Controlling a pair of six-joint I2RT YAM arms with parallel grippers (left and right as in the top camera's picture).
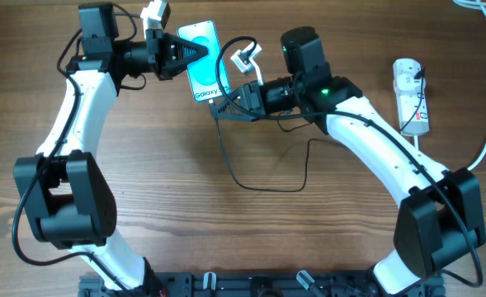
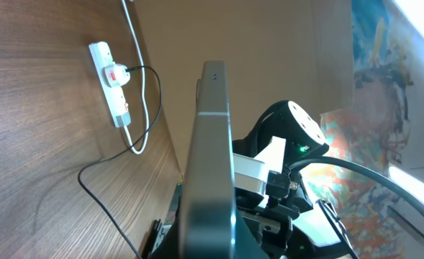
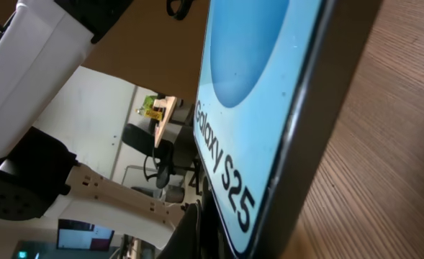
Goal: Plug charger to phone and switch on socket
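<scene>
Slim turquoise-and-white phone (image 1: pixel 208 74) sits clamped in the left gripper (image 1: pixel 195 51). The right gripper (image 1: pixel 224 106), closed on the charger cable's plug, meets its lower end. The thin black charger cable (image 1: pixel 276 190) trails across the wooden table (image 1: pixel 226 247).

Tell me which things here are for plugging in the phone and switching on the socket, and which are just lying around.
For the job: phone; thin black charger cable; white power strip with its red switch.

Just lying around: nothing loose that I can see, only the power strip's thick white cord and the wooden table.
</scene>
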